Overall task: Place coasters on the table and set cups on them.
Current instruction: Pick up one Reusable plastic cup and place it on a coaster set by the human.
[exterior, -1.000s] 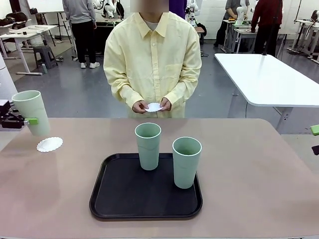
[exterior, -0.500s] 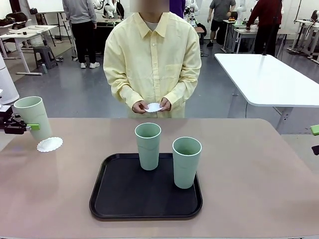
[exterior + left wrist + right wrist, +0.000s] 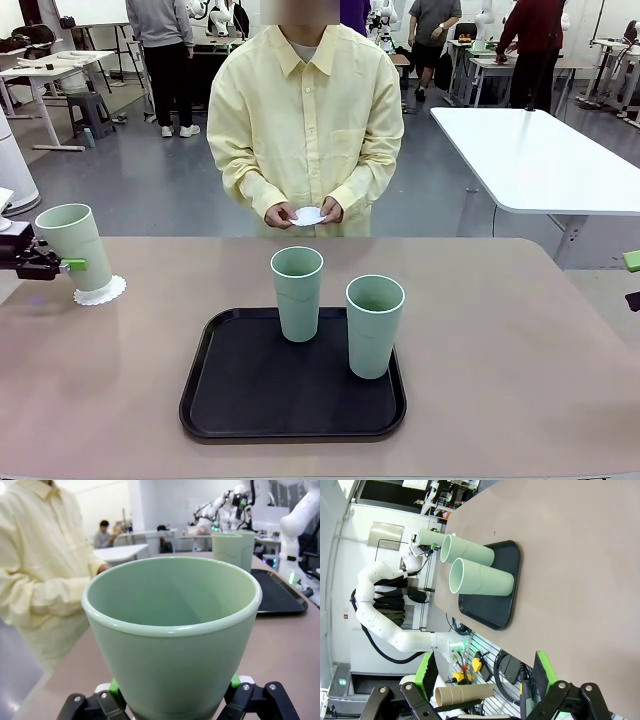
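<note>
**Q:** Where was the held cup?

**A:** The held cup [image 3: 74, 243] was at the left end of the surface [image 3: 500, 350]. It was tilted, with its rim leaning outward and its base over a coaster [image 3: 108, 292]. Whether the base touched the coaster could not be determined.

**Q:** Where was it relative to the jaws?

**A:** The cup sat between the jaws of the left gripper [image 3: 60, 265]. The jaws pinched its lower wall, with one green pad [image 3: 114, 688] pressed against each side. The rim stood well above the pads.

**Q:** What about the other cups?

**A:** Two cups stood upright on a black tray [image 3: 292, 432] at mid-surface, the rear cup [image 3: 297, 293] and the front cup [image 3: 374, 325] beside each other and apart.

**Q:** And the right side?

**A:** The jaws of the right gripper [image 3: 484, 682] were spread with nothing between them, well apart from the tray.

**Q:** And the person?

**A:** Across the surface, both of the person's hands held a second coaster [image 3: 309, 215].
</note>
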